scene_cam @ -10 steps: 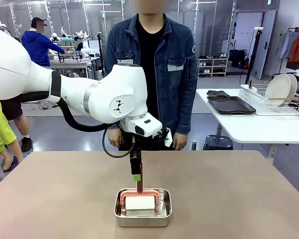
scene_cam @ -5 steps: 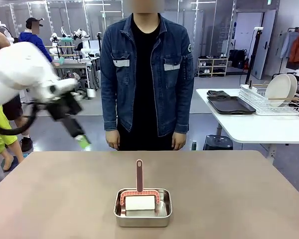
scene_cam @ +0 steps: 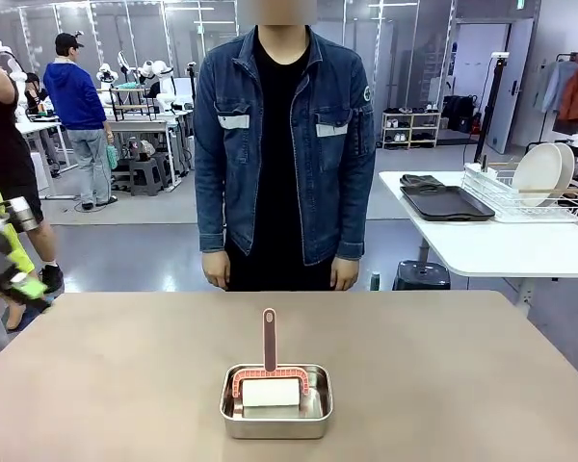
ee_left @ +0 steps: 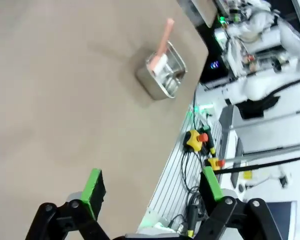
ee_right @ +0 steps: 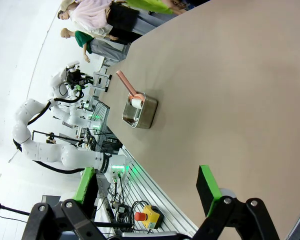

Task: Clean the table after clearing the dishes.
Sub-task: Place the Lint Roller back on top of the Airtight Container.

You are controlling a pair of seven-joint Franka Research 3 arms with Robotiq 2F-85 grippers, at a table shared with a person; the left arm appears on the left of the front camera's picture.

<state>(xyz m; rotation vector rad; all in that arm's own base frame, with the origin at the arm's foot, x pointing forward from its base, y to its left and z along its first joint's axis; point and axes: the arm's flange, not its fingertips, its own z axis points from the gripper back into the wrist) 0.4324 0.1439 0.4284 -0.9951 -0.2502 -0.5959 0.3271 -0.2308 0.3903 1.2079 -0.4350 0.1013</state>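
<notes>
change: left pincer off roller handle, pulled back to counter edge, open, empty; roller in pan | right pincer open, empty | task: wiping seems finished

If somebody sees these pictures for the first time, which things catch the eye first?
First, the small steel rectangular pan near the middle of the beige-brown table, holding a pink-framed white roller whose handle stands upright. Behind it, a person in a blue denim jacket stands at the far edge. The open left gripper is at the table's left edge.
</notes>
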